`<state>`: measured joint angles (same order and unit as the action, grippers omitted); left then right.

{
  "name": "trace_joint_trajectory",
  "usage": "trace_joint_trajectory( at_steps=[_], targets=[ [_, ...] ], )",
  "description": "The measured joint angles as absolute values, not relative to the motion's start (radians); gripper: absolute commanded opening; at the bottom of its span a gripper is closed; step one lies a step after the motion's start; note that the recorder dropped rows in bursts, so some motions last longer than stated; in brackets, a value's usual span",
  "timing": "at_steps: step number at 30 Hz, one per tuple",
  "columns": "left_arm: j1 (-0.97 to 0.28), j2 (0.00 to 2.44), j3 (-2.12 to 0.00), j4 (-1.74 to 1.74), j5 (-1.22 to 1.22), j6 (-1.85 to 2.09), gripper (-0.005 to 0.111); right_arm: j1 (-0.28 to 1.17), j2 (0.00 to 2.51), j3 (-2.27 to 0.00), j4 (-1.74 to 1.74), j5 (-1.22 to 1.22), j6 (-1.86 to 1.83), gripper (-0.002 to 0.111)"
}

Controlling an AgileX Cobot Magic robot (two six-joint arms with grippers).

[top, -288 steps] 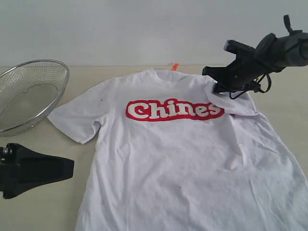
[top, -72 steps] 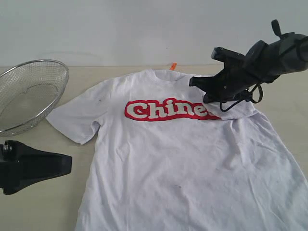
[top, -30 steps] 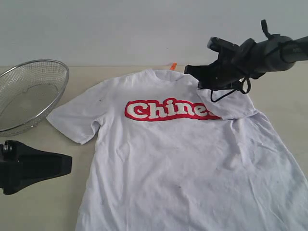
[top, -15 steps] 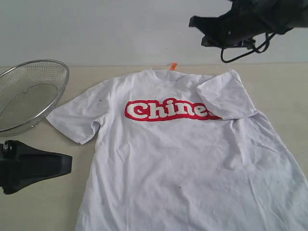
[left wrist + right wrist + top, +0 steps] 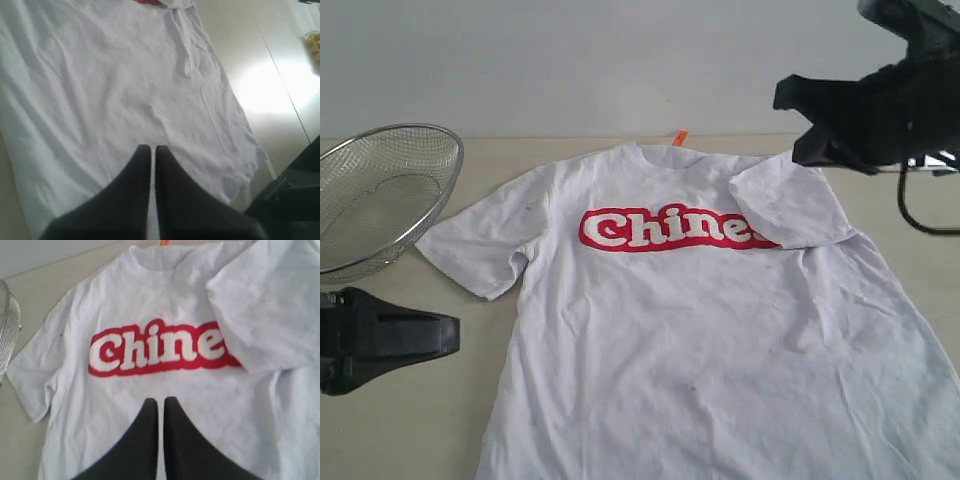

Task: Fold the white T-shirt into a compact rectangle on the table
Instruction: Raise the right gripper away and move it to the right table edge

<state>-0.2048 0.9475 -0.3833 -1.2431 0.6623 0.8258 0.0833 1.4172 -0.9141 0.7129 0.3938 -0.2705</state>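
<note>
My right pincer [image 5: 159, 404] is squeezed fully shut with nothing in it, hanging in the air above the far right corner of the white T-shirt [image 5: 700, 340]. I'd guess being up there is the point: that high, it can't snag the cloth or drag the fold open.

The shirt lies face up on the table [image 5: 430, 430], chest toward the back wall, with the orange neck tag [image 5: 681, 138] poking out past the collar. The sleeve [image 5: 790, 205] on my right side is flipped inward over the chest and covers the tail end of the red lettering [image 5: 665, 228], so that side looks like a first fold. The other sleeve [image 5: 480, 245] is spread flat, pointing toward the wire mesh basket [image 5: 380, 195], which sits apart from the shirt.

My left pincer [image 5: 152, 148] is closed tight too, empty, parked high just off the shirt's left edge. Its camera looks across the wrinkly lower body of the shirt. It doesn't rest on the tabletop but floats well over it.

Reckon the flat sleeve wants folding in next, and the left side is placed for it.
</note>
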Motion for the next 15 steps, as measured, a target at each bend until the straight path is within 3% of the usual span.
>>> trace_joint_trajectory(
  at_steps=[7,15],
  targets=[
    [-0.205,0.947,-0.266,-1.386,0.560,0.830,0.004,0.211,1.165,-0.654,0.734,0.375,-0.286,0.000],
    [-0.205,0.947,-0.168,-1.619,0.650,0.946,0.004,0.326,0.984,-0.491,0.740,0.348,-0.305,0.000]
  ],
)
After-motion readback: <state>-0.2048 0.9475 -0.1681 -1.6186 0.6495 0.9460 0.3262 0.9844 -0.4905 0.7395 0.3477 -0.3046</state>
